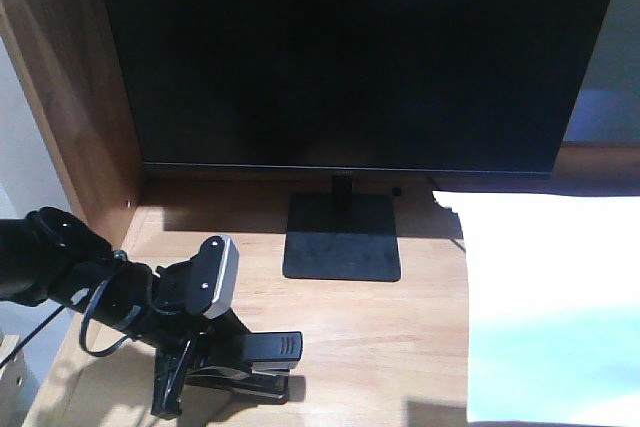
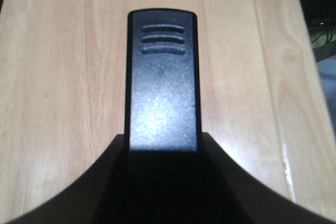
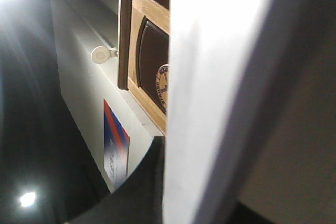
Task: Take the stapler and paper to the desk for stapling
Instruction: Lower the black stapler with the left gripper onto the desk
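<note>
The black stapler [image 1: 262, 359] lies low at the front left of the wooden desk [image 1: 400, 337], and my left gripper [image 1: 205, 375] is shut on its rear end. In the left wrist view the ribbed nose of the stapler [image 2: 163, 77] sticks out forward from between the dark fingers of the left gripper [image 2: 163, 182], over the desk's planks [image 2: 63, 77]. The white paper [image 1: 555, 307] covers the right side of the desk. In the right wrist view the paper [image 3: 220, 87] stands edge-on, running down into my right gripper [image 3: 202, 208], which is shut on it.
A large black monitor [image 1: 350, 47] fills the back of the desk, its flat stand [image 1: 342, 237] in the middle. The raised wooden side panel [image 1: 70, 77] walls the left. The right wrist view shows a wood-framed plaque [image 3: 152, 61] and a white box [image 3: 79, 77].
</note>
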### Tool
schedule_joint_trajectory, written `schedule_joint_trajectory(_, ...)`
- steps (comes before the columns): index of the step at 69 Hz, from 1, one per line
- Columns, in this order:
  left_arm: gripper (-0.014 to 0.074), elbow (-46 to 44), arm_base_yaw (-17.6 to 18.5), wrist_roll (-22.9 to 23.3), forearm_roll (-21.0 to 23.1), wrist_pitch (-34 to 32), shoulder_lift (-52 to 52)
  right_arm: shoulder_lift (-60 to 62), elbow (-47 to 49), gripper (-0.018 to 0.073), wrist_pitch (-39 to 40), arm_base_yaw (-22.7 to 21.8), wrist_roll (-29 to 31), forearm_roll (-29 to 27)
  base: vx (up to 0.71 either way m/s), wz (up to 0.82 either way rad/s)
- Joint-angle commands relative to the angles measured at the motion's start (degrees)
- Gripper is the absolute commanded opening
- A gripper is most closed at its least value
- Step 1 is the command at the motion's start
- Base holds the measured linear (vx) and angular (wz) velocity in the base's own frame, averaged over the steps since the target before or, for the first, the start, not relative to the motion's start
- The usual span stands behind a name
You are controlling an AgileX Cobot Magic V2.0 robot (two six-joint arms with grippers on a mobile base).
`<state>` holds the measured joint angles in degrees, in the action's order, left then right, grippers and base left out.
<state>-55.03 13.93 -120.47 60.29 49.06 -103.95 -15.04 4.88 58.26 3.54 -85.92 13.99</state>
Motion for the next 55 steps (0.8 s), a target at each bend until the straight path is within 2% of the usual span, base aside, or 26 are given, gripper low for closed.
schedule_joint_trajectory(1, -0.0006, -3.1, -0.2, -0.3, 3.8, 2.5, -0.1, -0.7, 1.5, -0.0006, 2.6, -0.1, 0.4, -0.5, 0.00, 0.00)
schedule_joint_trajectory(37, 0.0009, -4.6, -0.2, -0.2, 3.7, 3.0, -4.0, -0.7, 1.5, -0.0006, 2.6, -0.1, 0.4, -0.5, 0.00, 0.00)
schedule_joint_trajectory(55, 0.0125, -4.6, -0.2, 0.2, 3.7, 2.9, -4.0, -0.7, 1.5, -0.0006, 2.6, -0.1, 0.4, -0.5, 0.00, 0.00)
